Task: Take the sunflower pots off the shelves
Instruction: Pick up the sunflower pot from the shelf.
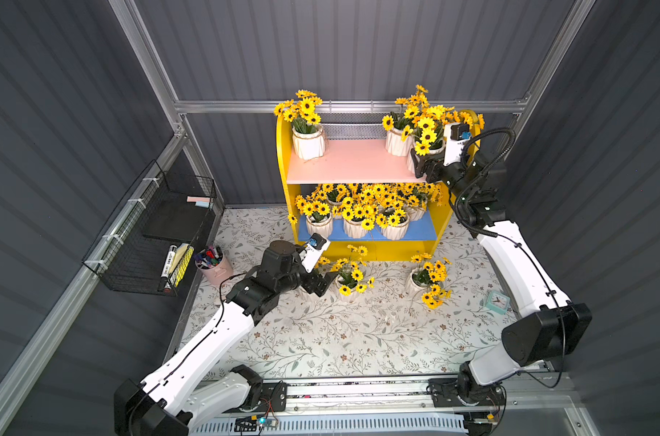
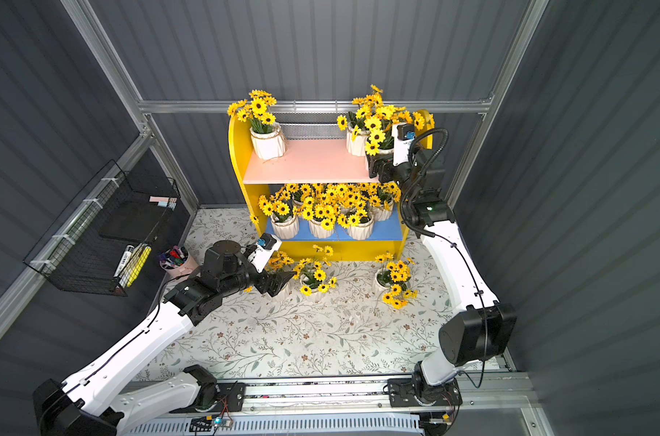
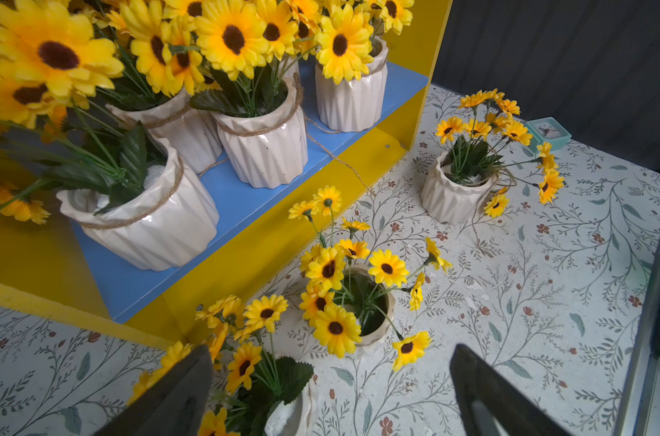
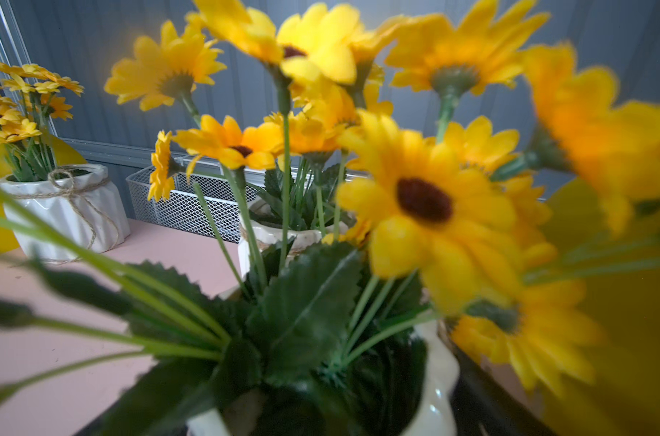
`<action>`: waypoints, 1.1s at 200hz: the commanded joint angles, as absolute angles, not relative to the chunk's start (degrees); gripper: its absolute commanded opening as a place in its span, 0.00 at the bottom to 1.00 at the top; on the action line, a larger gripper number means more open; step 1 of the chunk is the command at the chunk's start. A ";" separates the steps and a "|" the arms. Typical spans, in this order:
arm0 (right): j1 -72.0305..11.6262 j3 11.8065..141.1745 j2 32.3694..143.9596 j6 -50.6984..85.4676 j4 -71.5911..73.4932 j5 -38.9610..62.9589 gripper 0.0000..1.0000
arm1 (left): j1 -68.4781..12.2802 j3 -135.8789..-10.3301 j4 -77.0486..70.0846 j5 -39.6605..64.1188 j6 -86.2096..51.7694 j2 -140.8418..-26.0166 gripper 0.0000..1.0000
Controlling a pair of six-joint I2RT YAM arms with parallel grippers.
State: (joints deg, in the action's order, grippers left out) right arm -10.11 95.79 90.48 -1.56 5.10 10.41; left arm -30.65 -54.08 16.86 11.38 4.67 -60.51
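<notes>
Grey ribbed walls close in a bench [image 1: 358, 339] covered in a leafy print, and the shelves [image 1: 396, 251] stand at its back edge. Three sunflower pots [image 1: 414, 284] are already down on the bench in front of the unit. Three more are on the pink upper board [image 1: 351, 162], and a crowded row fills the blue lower board [image 1: 423, 230].

The right tool [image 1: 415, 164] is at the right front corner of the pink board. Its jaws are wide and set on either side of the corner pot [image 4: 434, 377], which stands upright just beside the yellow side panel [image 1: 446, 222]. Whether the jaws press on the pot I cannot tell. The rear pot [image 1: 396, 143] sits close behind with its blooms mingling, so the clear way out looks to be forward, off the board's front edge.

The left tool [image 3: 330, 355] hangs open and empty low over the bench, above a pot that is already down. The right arm is plainly the nearer one for the corner pot.
</notes>
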 commanded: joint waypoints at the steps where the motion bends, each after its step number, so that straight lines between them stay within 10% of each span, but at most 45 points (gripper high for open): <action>1: -9.92 95.26 89.18 -2.73 7.56 8.44 0.12 | -30.56 -53.53 17.58 12.37 5.55 -59.66 0.99; 11: -9.93 95.32 89.04 -2.55 7.71 8.63 0.00 | -30.59 -53.57 17.58 12.46 5.62 -59.67 1.00; 220: -11.56 91.85 82.49 -1.48 12.88 9.74 0.00 | -30.58 -55.00 18.30 13.89 4.72 -61.00 0.99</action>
State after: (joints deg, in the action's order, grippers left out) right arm -10.87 91.55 85.23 -1.10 6.46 9.02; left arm -30.65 -54.08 17.72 12.88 4.64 -61.06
